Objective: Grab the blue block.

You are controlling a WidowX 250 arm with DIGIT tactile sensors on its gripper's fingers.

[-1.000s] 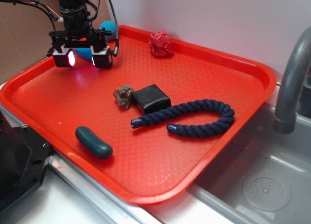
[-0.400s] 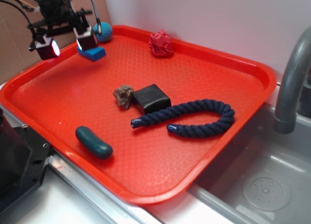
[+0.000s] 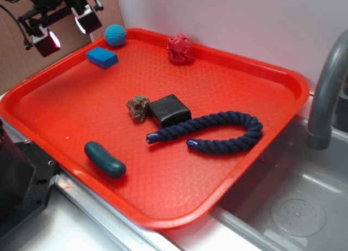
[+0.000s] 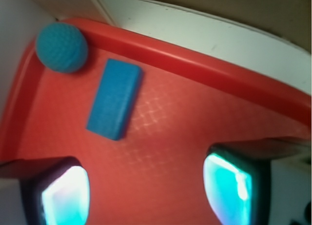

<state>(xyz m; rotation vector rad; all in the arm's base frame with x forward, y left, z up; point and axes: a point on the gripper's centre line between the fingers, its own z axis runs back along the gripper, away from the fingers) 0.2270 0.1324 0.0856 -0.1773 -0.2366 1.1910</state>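
The blue block [image 3: 102,57] lies flat on the red tray [image 3: 261,77] near its far left corner, beside a teal-blue textured ball [image 3: 115,35]. In the wrist view the blue block [image 4: 115,98] rests ahead of the fingers and left of centre, with the ball [image 4: 62,47] just beyond it. My gripper [image 3: 66,31] hangs in the air above and to the left of the block, over the tray's left rim. It is open, with nothing between its glowing pads [image 4: 226,188]. Only bare tray floor shows under my gripper [image 4: 146,195].
On the tray lie a red crumpled ball [image 3: 180,48], a brown lump [image 3: 138,107], a black box [image 3: 169,110], a dark blue rope [image 3: 213,132] and a dark teal capsule piece [image 3: 104,159]. A cardboard wall [image 3: 16,60] stands left; a sink with grey faucet [image 3: 326,93] is right.
My gripper has risen and drawn back to the left, away from the block. The blue block, earlier under the fingers, now lies fully exposed on the tray.
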